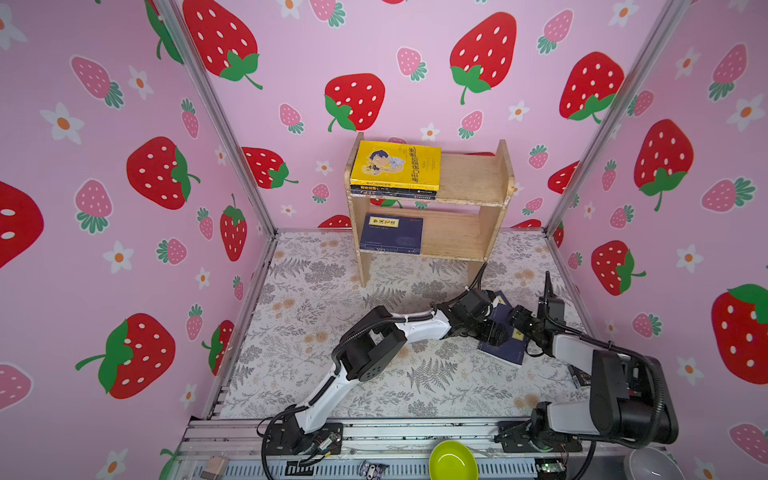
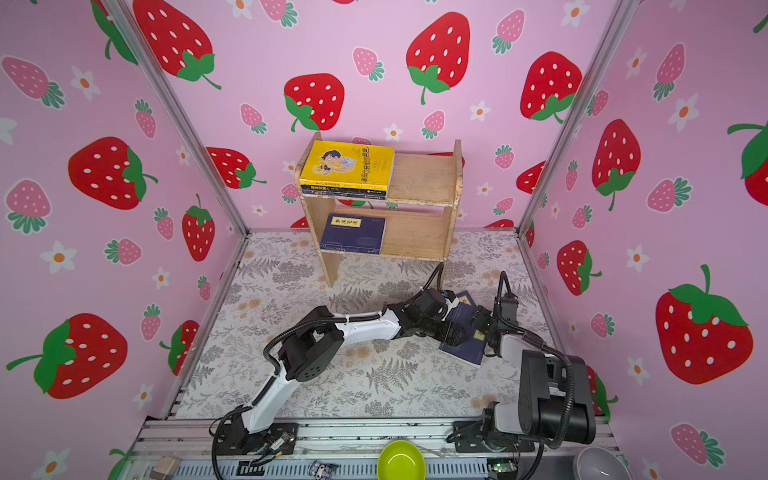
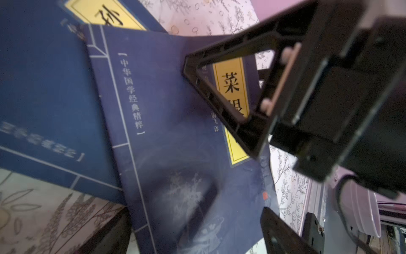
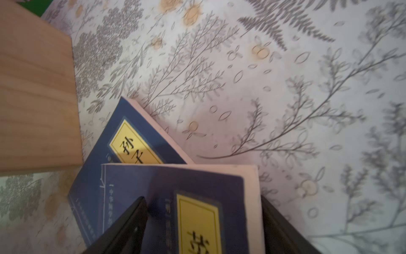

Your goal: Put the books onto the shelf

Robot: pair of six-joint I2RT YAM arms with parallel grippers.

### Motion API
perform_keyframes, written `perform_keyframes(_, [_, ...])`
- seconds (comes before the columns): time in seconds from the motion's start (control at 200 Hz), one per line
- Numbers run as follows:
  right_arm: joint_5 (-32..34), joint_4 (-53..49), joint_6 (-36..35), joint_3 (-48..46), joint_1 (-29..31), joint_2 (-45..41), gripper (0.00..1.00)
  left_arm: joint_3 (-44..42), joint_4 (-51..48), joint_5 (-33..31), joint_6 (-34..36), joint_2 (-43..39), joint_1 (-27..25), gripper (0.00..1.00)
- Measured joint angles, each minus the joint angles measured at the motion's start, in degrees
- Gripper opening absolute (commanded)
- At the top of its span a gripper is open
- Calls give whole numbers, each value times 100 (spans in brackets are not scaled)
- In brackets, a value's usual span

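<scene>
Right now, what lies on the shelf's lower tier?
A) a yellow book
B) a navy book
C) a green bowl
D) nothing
B: in both top views a navy book lies flat on the left of the lower tier of the shelf; the yellow book is on the upper tier.

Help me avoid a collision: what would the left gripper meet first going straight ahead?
Likely the top navy book, just ahead of the left gripper; the right gripper is close by, depth unclear.
</scene>
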Motion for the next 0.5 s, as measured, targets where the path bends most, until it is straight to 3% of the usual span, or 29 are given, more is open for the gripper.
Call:
perform_keyframes(0.25, [251, -90, 608, -498, 813, -673, 77, -1034, 584, 133, -496, -522, 271, 80])
perform_keyframes(0.5, [313, 33, 852, -544, 1054, -669, 77, -1770, 1255, 758, -1008, -852, 428, 67])
